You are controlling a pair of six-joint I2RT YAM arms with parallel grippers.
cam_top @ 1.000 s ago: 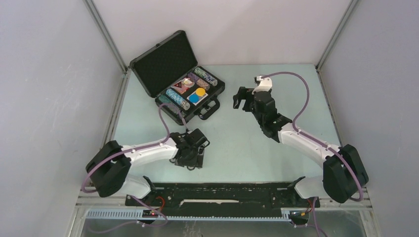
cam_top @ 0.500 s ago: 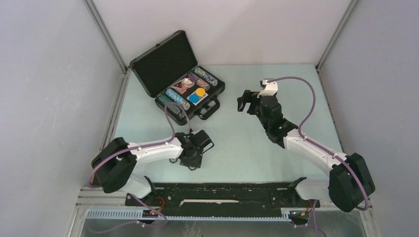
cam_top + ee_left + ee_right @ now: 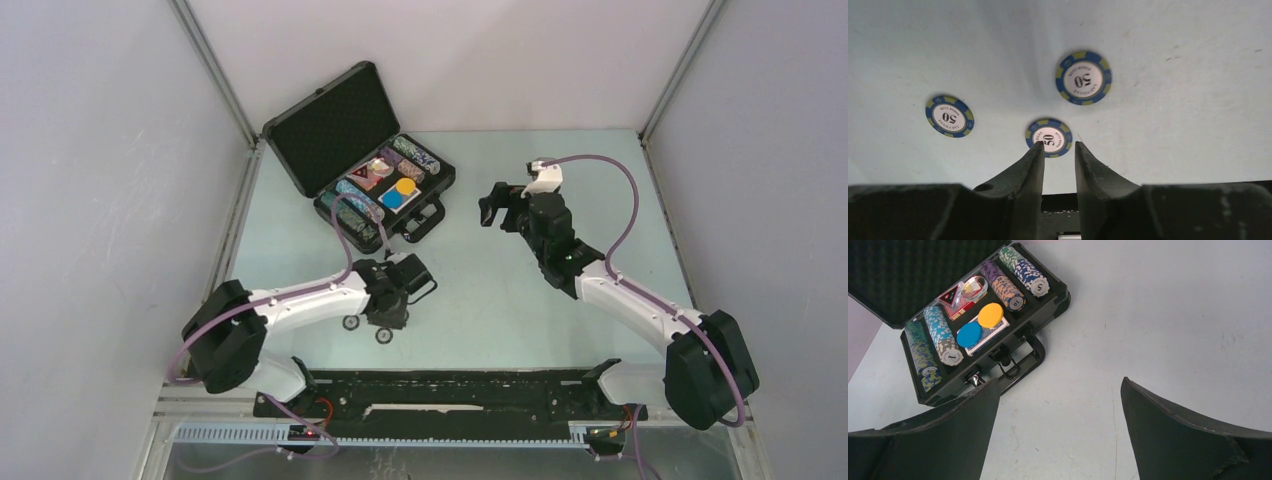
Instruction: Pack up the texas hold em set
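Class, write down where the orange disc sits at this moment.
In the right wrist view, the orange disc lies inside the open briefcase, upper left, beside the blue disc.

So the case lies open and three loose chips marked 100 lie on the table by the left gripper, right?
Not quite: the chips read 50, not 100, as the left wrist view shows. The rest holds: the case lies open, and the three chips lie on the table by the left gripper.

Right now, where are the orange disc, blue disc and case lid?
orange disc (image 3: 990,315): right wrist view, its top face.
blue disc (image 3: 969,334): right wrist view, its top face.
case lid (image 3: 898,270): right wrist view, foam lining.
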